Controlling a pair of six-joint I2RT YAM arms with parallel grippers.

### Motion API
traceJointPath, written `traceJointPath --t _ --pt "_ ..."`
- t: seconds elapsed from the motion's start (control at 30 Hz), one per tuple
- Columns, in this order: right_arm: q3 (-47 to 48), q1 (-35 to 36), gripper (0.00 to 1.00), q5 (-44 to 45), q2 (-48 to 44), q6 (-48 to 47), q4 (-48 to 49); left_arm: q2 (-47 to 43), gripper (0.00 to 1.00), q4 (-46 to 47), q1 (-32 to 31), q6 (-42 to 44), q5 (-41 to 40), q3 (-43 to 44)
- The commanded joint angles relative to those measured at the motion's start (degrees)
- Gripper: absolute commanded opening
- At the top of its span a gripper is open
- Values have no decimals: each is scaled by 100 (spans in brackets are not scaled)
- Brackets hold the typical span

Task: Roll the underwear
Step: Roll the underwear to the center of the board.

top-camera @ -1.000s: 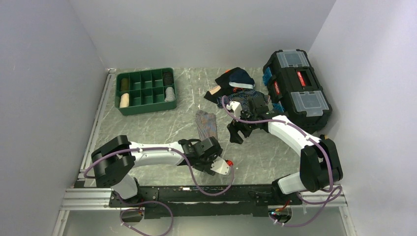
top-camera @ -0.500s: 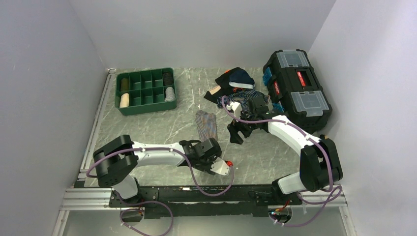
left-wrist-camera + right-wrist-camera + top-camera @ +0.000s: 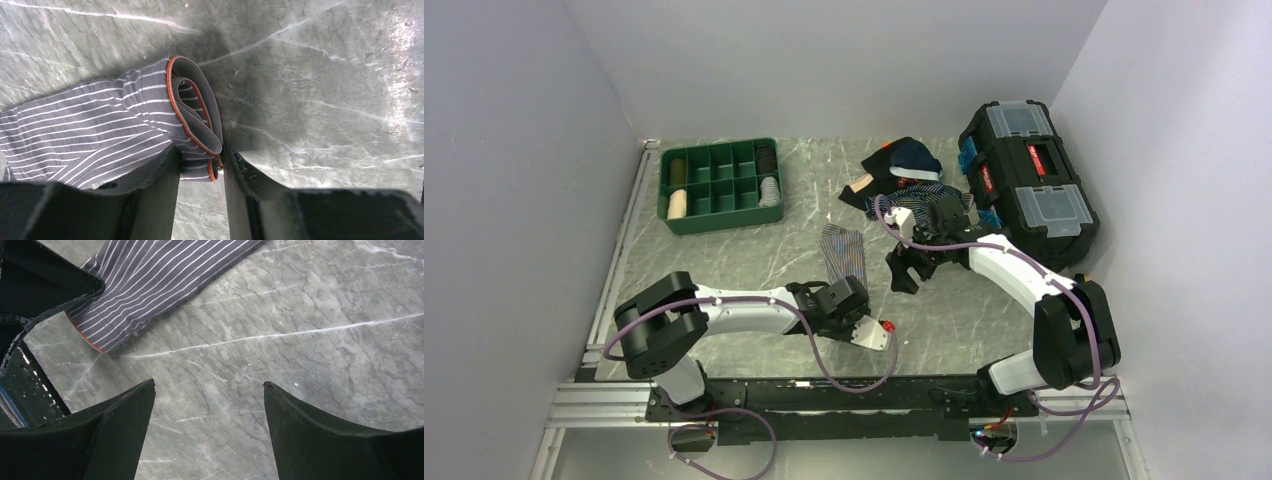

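Note:
The underwear (image 3: 844, 252) is a grey strip with thin white stripes and an orange-edged waistband, lying folded on the marble table (image 3: 724, 260). Its near end (image 3: 192, 117) curls up into a small loop. My left gripper (image 3: 850, 292) sits at that end. In the left wrist view the left gripper (image 3: 200, 155) has its fingers (image 3: 165, 185) pressed against both sides of the curled waistband. My right gripper (image 3: 904, 268) hovers just right of the strip, open. In the right wrist view the right gripper (image 3: 209, 390) holds nothing over bare table, with the underwear (image 3: 165, 280) at the upper left.
A green divided tray (image 3: 720, 217) with rolled items stands at the back left. A pile of dark garments (image 3: 902, 168) lies at the back centre. A black toolbox (image 3: 1029, 182) stands at the back right, against the wall.
My left gripper has moved slightly down onto the near end of the underwear and its jaws have narrowed onto the curled waistband. The right arm has stayed still.

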Motion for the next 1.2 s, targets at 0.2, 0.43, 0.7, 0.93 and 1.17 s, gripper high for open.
traceJointPath --t 0.2,0.43,0.7,0.93,1.17 --pt "206 -31 82 -204 53 -53 -121 60 19 -179 316 -280 1005 10" --pt "230 -36 82 -372 -125 -63 -241 258 2 -1079 981 -548 2472 707" --pt "232 -41 82 -386 -523 125 -74 849 0 -1805 2066 -901 4153 1343" --pt "25 -48 83 -371 -1009 111 164 2151 0 -3112 2780 -845 5602 2529" --pt "23 28 83 -683 -1076 -273 -142 3550 0 -4263 3334 -805 6705 3627"
